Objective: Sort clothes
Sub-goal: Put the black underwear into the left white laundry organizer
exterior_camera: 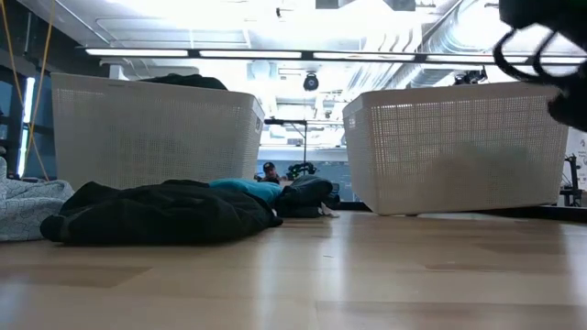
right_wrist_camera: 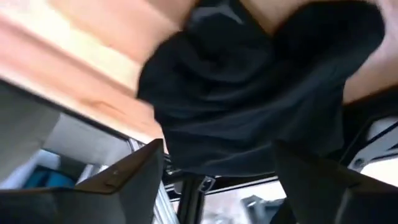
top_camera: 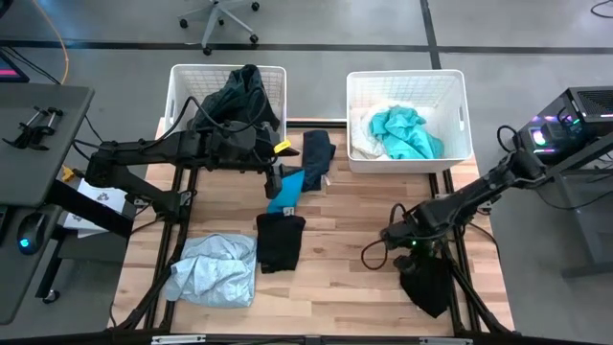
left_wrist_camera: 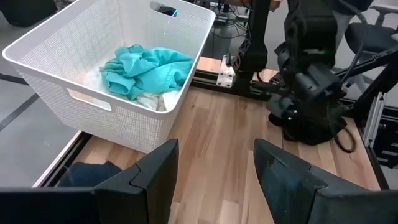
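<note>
My right gripper [top_camera: 414,257] is open and points down over a black garment [top_camera: 427,284] that lies at the table's near right corner. In the right wrist view the garment [right_wrist_camera: 249,93] fills the space ahead of and between the two fingers. My left gripper [top_camera: 276,177] is open and empty, above the table's middle by the left basket. A navy garment [top_camera: 318,153], a bright blue one [top_camera: 287,192], a black one [top_camera: 280,240] and a pale blue one [top_camera: 213,268] lie on the table. My right gripper is still moving, its open fingers above the black garment; I cannot tell whether the fingers touch it. The garment lies on the table near its front edge.
The left white basket [top_camera: 182,96] holds dark clothes [top_camera: 238,96], one draped over its rim. The right white basket [top_camera: 450,91] holds a teal garment [top_camera: 407,132] and a white one [top_camera: 364,134]. Bare wood lies between the arms in the middle.
</note>
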{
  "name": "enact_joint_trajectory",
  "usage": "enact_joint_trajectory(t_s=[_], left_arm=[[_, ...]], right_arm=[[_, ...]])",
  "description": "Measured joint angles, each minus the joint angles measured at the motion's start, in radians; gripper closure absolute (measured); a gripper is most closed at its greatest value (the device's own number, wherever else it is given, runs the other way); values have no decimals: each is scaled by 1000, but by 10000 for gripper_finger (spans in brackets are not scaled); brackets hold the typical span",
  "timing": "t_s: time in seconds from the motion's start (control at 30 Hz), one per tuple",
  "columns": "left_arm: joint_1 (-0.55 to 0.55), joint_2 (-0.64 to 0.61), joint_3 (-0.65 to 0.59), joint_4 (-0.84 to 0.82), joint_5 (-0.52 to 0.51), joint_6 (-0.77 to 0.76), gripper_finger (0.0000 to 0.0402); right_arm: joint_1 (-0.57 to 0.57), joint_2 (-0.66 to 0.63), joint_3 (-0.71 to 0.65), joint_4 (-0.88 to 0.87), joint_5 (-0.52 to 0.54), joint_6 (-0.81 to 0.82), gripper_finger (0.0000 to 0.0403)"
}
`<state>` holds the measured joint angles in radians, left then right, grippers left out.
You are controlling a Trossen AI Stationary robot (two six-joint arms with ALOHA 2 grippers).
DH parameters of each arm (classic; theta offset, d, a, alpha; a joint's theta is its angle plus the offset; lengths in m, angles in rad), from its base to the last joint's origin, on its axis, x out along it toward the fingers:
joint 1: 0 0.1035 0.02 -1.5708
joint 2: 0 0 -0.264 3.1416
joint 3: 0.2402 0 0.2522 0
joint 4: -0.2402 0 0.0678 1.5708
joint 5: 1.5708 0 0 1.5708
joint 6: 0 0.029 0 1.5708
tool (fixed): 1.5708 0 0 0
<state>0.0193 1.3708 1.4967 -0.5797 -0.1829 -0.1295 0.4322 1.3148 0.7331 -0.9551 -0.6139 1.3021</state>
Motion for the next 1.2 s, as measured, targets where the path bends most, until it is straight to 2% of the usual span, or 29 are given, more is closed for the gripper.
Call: enact_joint_trajectory(t_s=[0.2,0.43,0.6,0.77,0.83,0.93,1.1,1.2], left_arm=[[0,0,0,0,0,0,202],[0,0,0,1,-3,1,202],[0,0,0,2,-3,1,202],[0,0,0,2,-3,-8,202],[0,0,0,1,-3,-15,202],[0,0,0,1,4,-16,202],[-1,0,0,2,17,-6,202],[0,0,0,1,63,18,202]], right_arm=[[37,2,-111,162,-40,183,110],[66,83,-192,327,18,262,159],[66,179,-200,415,-4,246,234],[66,189,-191,453,5,219,353],[67,161,-172,426,55,200,377],[65,98,-127,378,174,179,376],[29,-46,-52,360,244,163,378],[-20,-124,-12,354,370,131,378]])
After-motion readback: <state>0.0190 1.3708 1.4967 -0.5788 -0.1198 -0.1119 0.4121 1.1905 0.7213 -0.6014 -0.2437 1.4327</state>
